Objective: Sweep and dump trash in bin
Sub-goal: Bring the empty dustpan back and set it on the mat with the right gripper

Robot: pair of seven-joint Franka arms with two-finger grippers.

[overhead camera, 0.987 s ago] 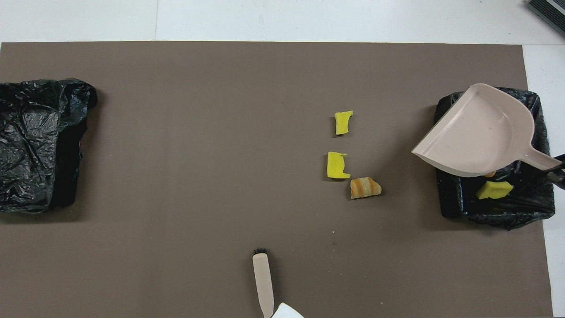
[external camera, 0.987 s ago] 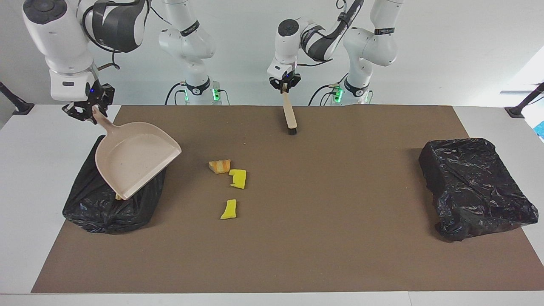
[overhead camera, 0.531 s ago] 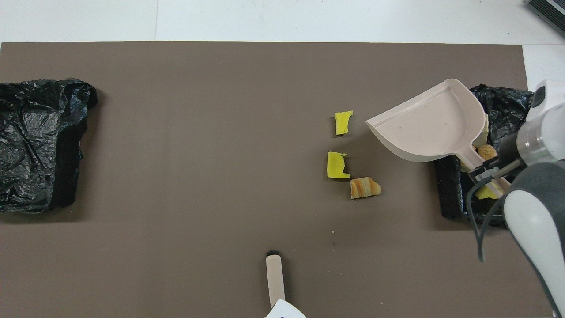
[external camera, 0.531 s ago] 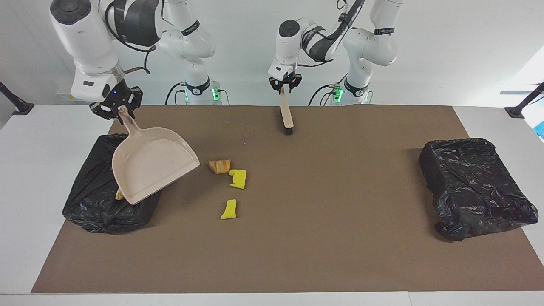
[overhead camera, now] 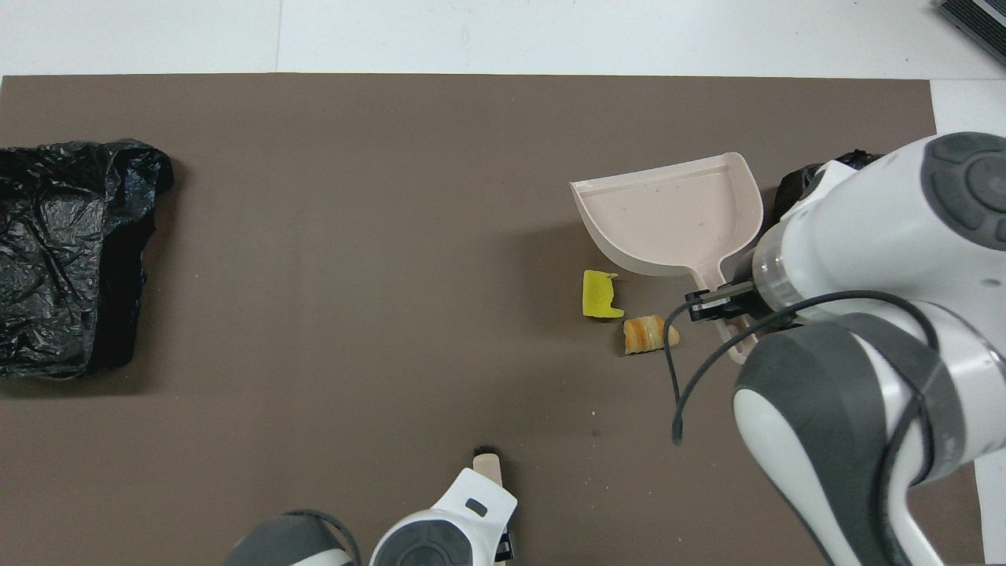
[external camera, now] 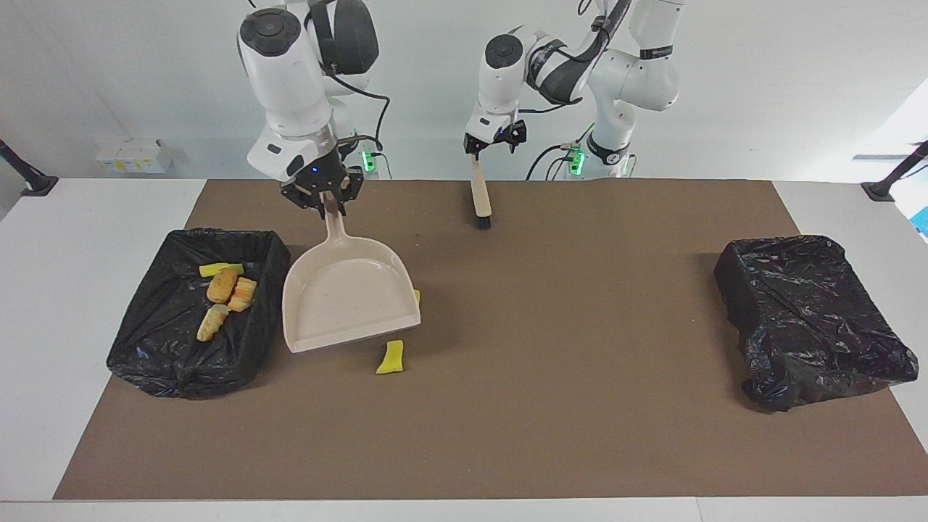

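Right gripper (external camera: 324, 203) pinches dustpan (external camera: 348, 304) handle, mouth toward yellow sponge bit (external camera: 392, 357) mid-mat, ready for scooping; left gripper (external camera: 495, 141) at brush (external camera: 478, 196) top, grip unclear.

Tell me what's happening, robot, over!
Right pincer shut on dustpan, up in the air by loose trash. Left pincer at brush. Dumped pieces in bin. Nothing blocking.

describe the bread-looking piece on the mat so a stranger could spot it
On the brown mat, go toward the right arm's end, by the beige dustpan. Two loose bits lie side by side; the bread-like lump is the one slightly nearer to the robots. It is tan with orange stripes, while the sponge bit beside it is plain yellow.
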